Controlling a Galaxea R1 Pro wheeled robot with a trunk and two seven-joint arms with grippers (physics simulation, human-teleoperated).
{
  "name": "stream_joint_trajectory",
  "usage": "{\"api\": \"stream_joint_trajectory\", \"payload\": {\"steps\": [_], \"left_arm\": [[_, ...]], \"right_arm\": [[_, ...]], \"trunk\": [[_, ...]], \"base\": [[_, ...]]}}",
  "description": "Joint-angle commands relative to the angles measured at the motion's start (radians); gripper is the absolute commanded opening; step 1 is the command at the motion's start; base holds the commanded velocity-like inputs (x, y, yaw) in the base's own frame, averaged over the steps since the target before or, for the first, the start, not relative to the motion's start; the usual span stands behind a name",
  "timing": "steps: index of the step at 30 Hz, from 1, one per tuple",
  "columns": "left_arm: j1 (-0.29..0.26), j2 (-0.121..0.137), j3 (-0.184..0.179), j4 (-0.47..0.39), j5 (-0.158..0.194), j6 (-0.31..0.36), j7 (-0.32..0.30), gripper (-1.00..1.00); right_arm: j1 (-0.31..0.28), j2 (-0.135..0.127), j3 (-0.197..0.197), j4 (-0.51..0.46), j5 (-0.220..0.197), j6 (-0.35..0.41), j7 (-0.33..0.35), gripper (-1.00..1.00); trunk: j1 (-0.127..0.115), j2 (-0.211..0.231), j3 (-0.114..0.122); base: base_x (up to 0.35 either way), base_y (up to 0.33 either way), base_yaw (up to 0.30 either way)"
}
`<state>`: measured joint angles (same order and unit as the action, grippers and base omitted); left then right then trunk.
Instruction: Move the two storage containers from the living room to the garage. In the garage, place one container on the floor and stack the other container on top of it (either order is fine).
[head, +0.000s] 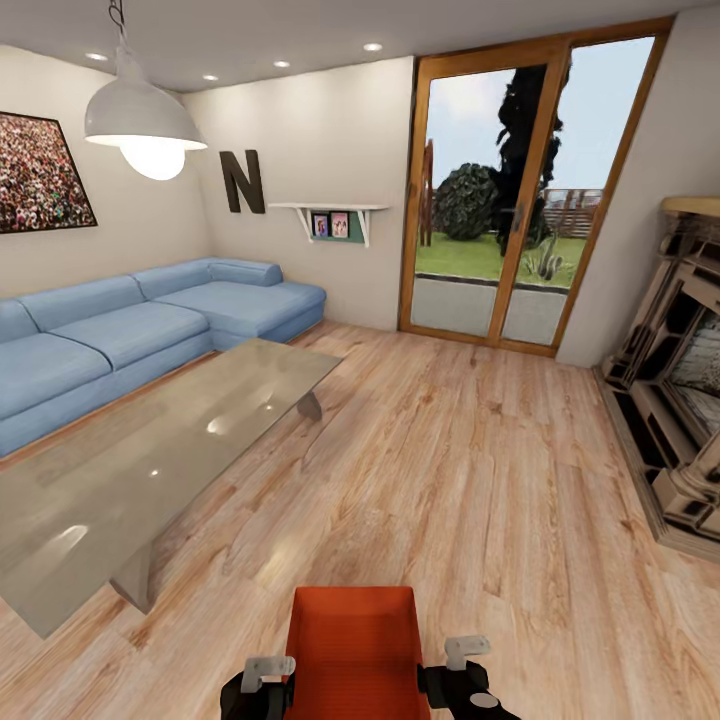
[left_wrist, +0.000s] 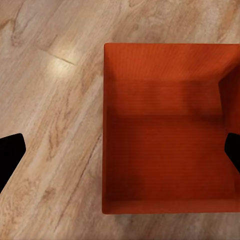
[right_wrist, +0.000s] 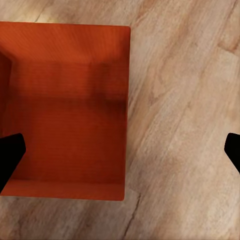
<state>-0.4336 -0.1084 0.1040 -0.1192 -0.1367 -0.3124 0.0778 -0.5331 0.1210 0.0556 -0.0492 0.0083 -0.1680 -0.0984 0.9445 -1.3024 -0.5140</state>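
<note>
Still in the living room: one storage container (head: 352, 650) sits between my left gripper (head: 262, 685) and right gripper (head: 462, 672), each spread wide straddling a side wall, unclamped; nothing's reached the garage.

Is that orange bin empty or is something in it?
Empty: both wrist views look straight into the bin and show only its bare orange bottom.

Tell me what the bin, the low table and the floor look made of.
Bin: probably matte plastic, uniform red-orange, thin plain walls. Table: glass top, translucent with bright reflections. Floor: light wood planks, visible grain and seams, slight sheen.
</note>
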Motion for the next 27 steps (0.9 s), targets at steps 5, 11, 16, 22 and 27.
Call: {"api": "stream_joint_trajectory", "payload": {"steps": [5, 11, 16, 22, 27], "left_arm": [[-0.002, -0.001, 0.008, 0.001, -0.011, -0.004, 0.003, 1.0], [-0.001, -0.001, 0.008, 0.001, -0.011, -0.004, 0.003, 1.0], [-0.001, -0.001, 0.008, 0.001, -0.011, -0.004, 0.003, 1.0], [-0.001, -0.001, 0.008, 0.001, -0.011, -0.004, 0.003, 1.0], [-0.001, -0.001, 0.008, 0.001, -0.011, -0.004, 0.003, 1.0]], "right_arm": [[-0.001, 0.0, 0.006, 0.001, 0.001, -0.002, -0.005, 1.0], [-0.001, 0.0, 0.006, 0.002, 0.0, -0.002, -0.006, 1.0], [-0.001, 0.0, 0.006, 0.002, 0.001, -0.002, -0.006, 1.0], [-0.001, 0.0, 0.006, 0.001, 0.001, -0.002, -0.006, 1.0], [-0.001, 0.0, 0.005, 0.001, 0.0, -0.002, -0.005, 1.0]], "trunk": [[0.0, -0.001, -0.001], [0.0, -0.001, -0.001], [0.0, -0.001, -0.001], [0.0, -0.001, -0.001], [0.0, -0.001, -0.001]], "base": [[0.0, 0.0, 0.0], [0.003, 0.0, 0.0], [0.111, 0.0, 0.0], [0.148, 0.0, 0.0], [0.03, 0.0, 0.0]]}}
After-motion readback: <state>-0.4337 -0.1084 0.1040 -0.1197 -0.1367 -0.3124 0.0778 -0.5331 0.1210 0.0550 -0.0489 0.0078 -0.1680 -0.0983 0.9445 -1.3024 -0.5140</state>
